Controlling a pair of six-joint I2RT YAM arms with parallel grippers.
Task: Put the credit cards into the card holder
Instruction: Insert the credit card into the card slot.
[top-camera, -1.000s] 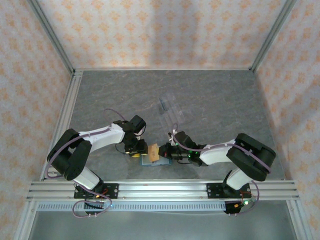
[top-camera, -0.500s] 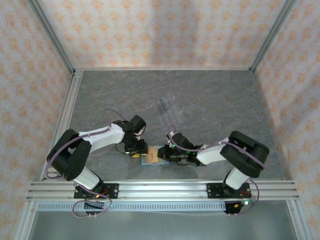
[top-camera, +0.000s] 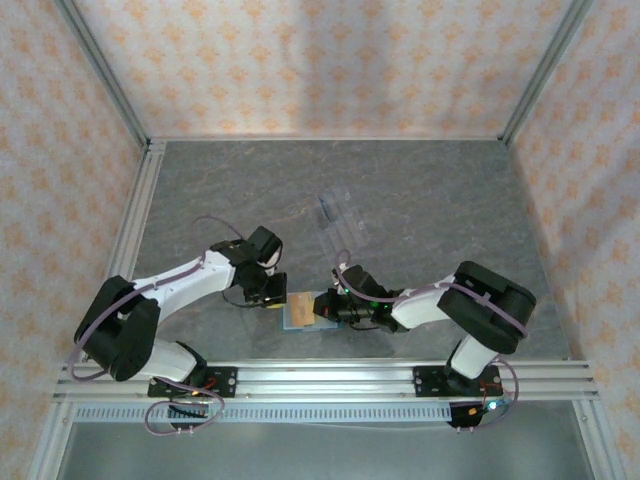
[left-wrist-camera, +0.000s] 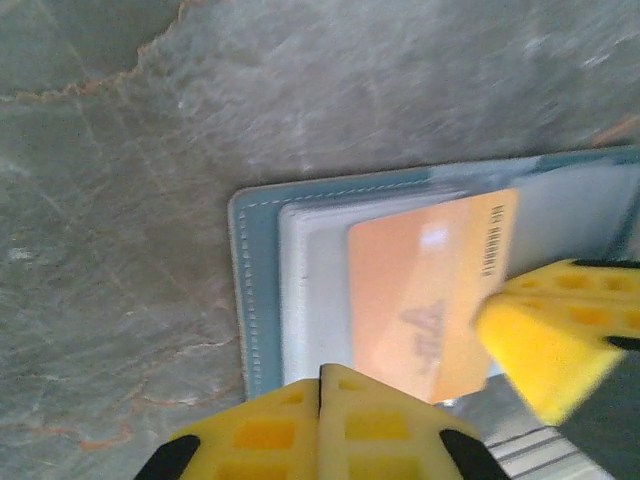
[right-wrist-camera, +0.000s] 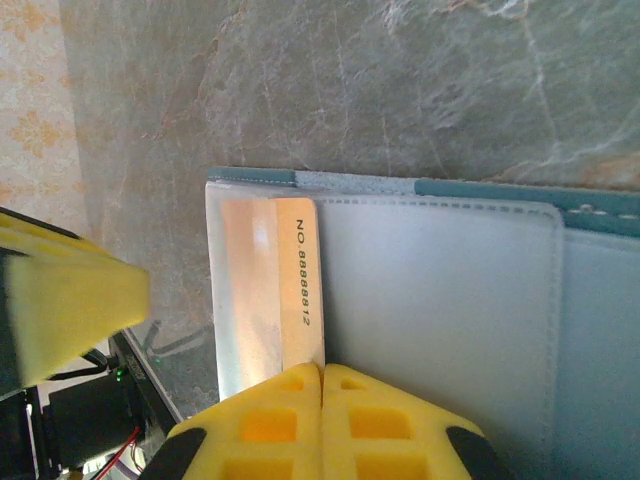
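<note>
A: Where do we stand? We see the orange card (left-wrist-camera: 425, 300) lying on the pale inside of the open wallet (left-wrist-camera: 258, 290), which is flat on the desk (left-wrist-camera: 150, 150).

B: The right claw (right-wrist-camera: 322, 375) is pinched narrow on the card's edge, just beside the printed number (right-wrist-camera: 300, 280). The left claw (left-wrist-camera: 320, 385) has its pads pressed together at the wallet's edge. We cannot tell whether it grips anything or only pins the wallet down.

A: So what worries us?

B: First, the pinch is on a thin edge. If the card's leading side catches on a pocket lip, we think it could bow or slip out of the claw.

A: And if the left claw lets the wallet slide, our push would shove the whole wallet along the desk instead of seating the card.

B: The two claws are also near each other over the wallet. A careless move could knock them together.

A: What has changed over the last second?

B: Our right arm has folded in, bringing its claw closer over the wallet. The card has shifted slightly leftward with it. Our left arm's elbow has swung down and outward, while its claw stays by the wallet.
</note>
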